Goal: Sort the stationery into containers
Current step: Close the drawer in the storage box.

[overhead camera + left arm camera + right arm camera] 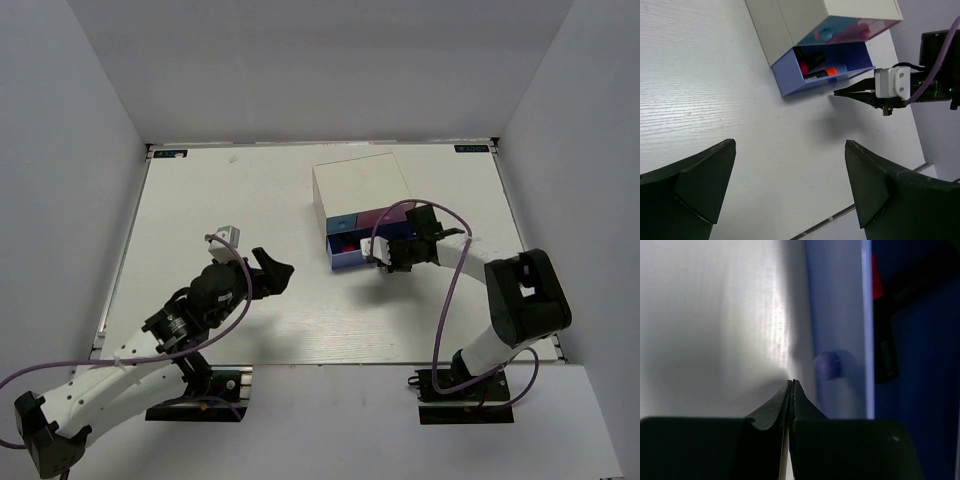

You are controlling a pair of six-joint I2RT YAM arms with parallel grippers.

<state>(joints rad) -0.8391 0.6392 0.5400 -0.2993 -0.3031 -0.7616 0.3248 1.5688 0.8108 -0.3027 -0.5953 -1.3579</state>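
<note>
Closing the drawer appeared to be the step in hand: the wide blue-purple drawer (790, 82) stood pulled out of the white-topped box (360, 185), with the orange-capped highlighter (821, 73) and another lying inside. The right gripper (791, 386), fingers pressed together and holding nothing, sat just beside the drawer front near its knob (827, 365); the left gripper (790, 145) hung wide open and empty, well apart. The next move likely called for a square push on that front

Jaws of left arm (190, 310) wide apart; jaws of right arm (520, 300) flush together, elbow sharply bent.
</note>
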